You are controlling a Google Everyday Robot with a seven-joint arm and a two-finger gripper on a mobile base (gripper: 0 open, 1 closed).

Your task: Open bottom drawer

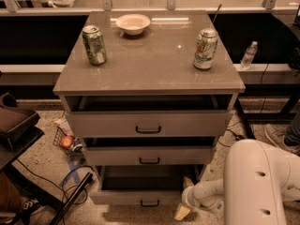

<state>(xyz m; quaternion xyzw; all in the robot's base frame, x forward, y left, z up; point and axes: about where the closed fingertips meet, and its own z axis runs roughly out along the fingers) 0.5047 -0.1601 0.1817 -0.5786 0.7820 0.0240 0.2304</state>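
Grey-beige bottom drawer [121, 198] stands pulled out, small black handle, end effector [185, 199] at its right corner, grip unclear.
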